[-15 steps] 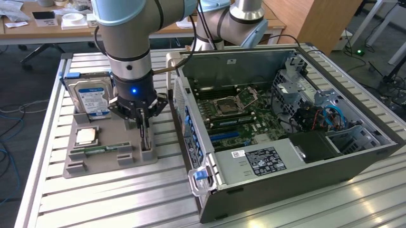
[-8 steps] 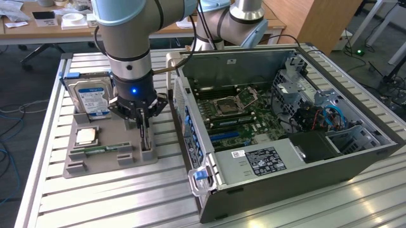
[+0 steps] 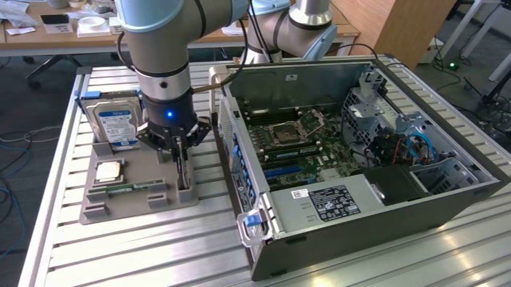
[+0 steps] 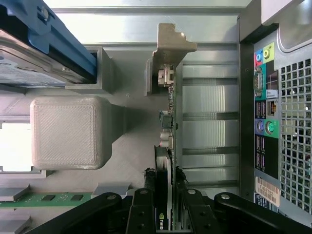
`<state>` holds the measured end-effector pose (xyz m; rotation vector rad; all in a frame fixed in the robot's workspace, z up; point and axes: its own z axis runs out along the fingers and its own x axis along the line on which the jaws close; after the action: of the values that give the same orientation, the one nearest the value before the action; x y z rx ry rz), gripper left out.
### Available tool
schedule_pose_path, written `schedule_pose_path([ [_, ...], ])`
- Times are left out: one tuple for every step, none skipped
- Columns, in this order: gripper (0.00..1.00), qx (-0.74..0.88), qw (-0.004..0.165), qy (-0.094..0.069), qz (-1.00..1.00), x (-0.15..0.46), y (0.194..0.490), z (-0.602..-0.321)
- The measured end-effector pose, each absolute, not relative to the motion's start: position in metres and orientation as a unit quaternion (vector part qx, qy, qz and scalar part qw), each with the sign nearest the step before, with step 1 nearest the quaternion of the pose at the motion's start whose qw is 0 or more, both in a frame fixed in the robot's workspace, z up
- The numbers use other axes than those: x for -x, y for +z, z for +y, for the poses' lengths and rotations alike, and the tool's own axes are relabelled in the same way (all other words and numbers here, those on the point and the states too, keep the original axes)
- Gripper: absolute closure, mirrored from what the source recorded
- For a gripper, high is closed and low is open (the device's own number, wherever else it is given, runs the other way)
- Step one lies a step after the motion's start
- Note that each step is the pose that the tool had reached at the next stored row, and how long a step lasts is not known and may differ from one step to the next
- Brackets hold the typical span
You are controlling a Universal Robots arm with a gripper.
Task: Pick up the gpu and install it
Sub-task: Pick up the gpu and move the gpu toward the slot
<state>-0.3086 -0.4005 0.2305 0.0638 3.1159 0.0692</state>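
Gripper (image 3: 179, 149) sits low over a gray tray (image 3: 137, 206) on the slatted table (image 3: 119, 257), at the tray's side nearest the open computer case (image 3: 375, 203). Fingers (image 4: 145, 204) are narrow, pinched on both faces of the gpu (image 4: 165, 165). The card stands on edge at a slot in the tray, its silver bracket (image 4: 168, 46) at the end away from the fingers. Can't tell whether its lower edge is seated or just above the slot. Hard drive (image 3: 112, 119) stands upright at the tray's back. Processor chip (image 3: 108, 172) lies flat on the tray; RAM strip stands on its long edge. Case rear ports (image 4: 265, 122) are near the card.
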Motion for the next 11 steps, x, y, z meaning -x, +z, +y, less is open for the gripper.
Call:
schedule_pose_path([
  [0.74,-0.020,0.012,0.022,0.999,0.3086,0.2305,-0.4005],
  [0.74,-0.020,0.012,0.022,0.999,0.3086,0.2305,-0.4005],
  [0.74,-0.020,0.012,0.022,0.999,0.3086,0.2305,-0.4005],
  [0.74,-0.020,0.012,0.022,0.999,0.3086,0.2305,-0.4005],
  [0.74,-0.020,0.012,0.022,0.999,0.3086,0.2305,-0.4005],
  [0.74,-0.020,0.012,0.022,0.999,0.3086,0.2305,-0.4005],
  [0.74,-0.020,0.012,0.022,0.999,0.3085,0.2305,-0.4005],
  [0.74,-0.020,0.012,0.022,0.999,0.3085,0.2309,-0.4005],
  [0.74,-0.020,0.012,0.022,0.999,0.3086,0.2317,-0.4005],
  [0.74,-0.020,0.012,0.022,0.999,0.3086,0.2325,-0.4005],
  [0.74,-0.020,0.012,0.022,0.999,0.3086,0.2334,-0.4005],
])
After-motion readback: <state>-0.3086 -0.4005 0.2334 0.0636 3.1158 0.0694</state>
